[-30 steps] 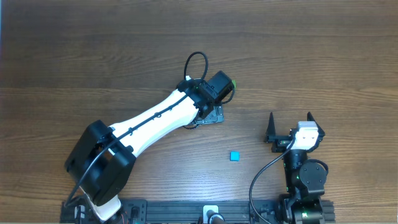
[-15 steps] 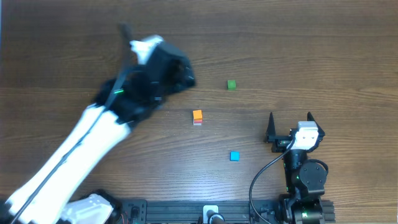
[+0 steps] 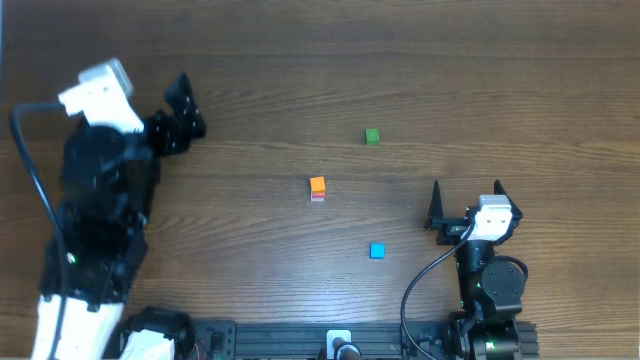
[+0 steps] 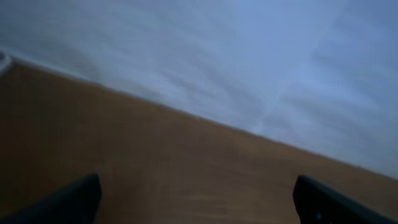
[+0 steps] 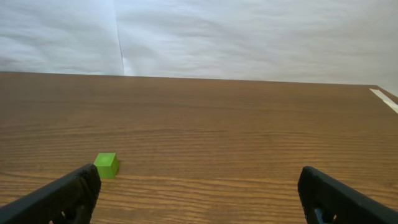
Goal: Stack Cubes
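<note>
Top view looked down on a wooden table (image 3: 520, 70) with 4 small cubes on it. Near the middle, an orange cube (image 3: 317, 184) sat on top of a reddish cube (image 3: 317, 198), of which just a thin edge peeked out below, making a stack of 2. A green cube (image 3: 372, 136) lay by itself farther from the arm bases and a little toward the right arm's side, well apart from the stack. A blue cube (image 3: 376, 251) lay alone closer to the bases, also right of the stack and roughly in line with the green one. Neither single cube touched anything else.

The left arm stood at the far left of the table, well away from every cube. Its left gripper (image 3: 188, 110) pointed toward the table's far edge and held nothing. In the left wrist view its 2 fingers showed at opposite corners, spread wide, with bare wood and a pale wall between them.

The right gripper (image 3: 466, 190) sat near its own base, to the right of the blue cube and apart from it. Its fingers were spread wide too, gripping nothing. In the right wrist view the green cube showed on the wood ahead, off toward one finger's side — well clear of it — with the pale wall behind the table's far edge.
</note>
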Robot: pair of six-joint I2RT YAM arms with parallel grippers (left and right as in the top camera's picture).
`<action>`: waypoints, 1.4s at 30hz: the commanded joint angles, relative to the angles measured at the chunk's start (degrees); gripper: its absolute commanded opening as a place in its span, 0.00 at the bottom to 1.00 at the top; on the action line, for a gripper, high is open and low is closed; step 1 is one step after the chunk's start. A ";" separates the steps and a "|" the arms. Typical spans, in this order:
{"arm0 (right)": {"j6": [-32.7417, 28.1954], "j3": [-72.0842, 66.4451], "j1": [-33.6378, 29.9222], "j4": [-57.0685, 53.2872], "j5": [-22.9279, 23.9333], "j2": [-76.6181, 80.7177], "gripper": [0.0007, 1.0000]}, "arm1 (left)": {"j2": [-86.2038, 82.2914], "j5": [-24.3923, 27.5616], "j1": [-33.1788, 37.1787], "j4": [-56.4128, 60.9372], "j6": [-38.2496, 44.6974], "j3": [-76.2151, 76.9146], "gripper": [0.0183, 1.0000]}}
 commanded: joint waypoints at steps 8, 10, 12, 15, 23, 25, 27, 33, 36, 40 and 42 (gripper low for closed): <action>-0.22 -0.44 -0.42 -0.04 -0.48 -0.37 0.99 | -26.67 8.94 3.54 18.60 11.76 -32.65 1.00; -0.22 -0.44 -0.42 -0.04 -0.48 -0.37 0.99 | -30.12 8.96 3.56 18.82 13.16 -34.97 1.00; -0.22 -0.44 -0.42 -0.04 -0.48 -0.37 0.99 | -33.05 8.96 3.76 18.75 14.38 -36.65 0.99; -0.22 -0.44 -0.42 -0.04 -0.48 -0.37 0.99 | -37.07 10.91 4.98 18.75 17.42 -38.64 1.00; -0.22 -0.44 -0.42 -0.04 -0.48 -0.37 0.99 | -43.01 11.98 6.82 18.80 19.89 -43.50 1.00; -0.22 -0.44 -0.42 -0.04 -0.48 -0.37 0.99 | -44.72 11.98 7.13 19.26 19.91 -45.20 1.00; -0.22 -0.44 -0.42 -0.04 -0.48 -0.37 0.99 | -46.82 11.93 7.13 19.98 19.91 -47.39 1.00; -0.22 -0.44 -0.42 -0.04 -0.48 -0.37 0.99 | -48.61 11.96 7.13 20.55 19.89 -50.69 1.00; -0.22 -0.44 -0.42 -0.04 -0.48 -0.37 0.99 | -48.68 11.96 7.13 20.55 19.89 -51.71 1.00; -0.22 -0.44 -0.42 -0.04 -0.48 -0.37 0.99 | -48.68 12.72 7.13 19.91 19.85 -53.09 1.00; -0.22 -0.44 -0.42 -0.04 -0.48 -0.37 0.99 | -48.68 13.44 7.13 19.50 19.85 -53.09 1.00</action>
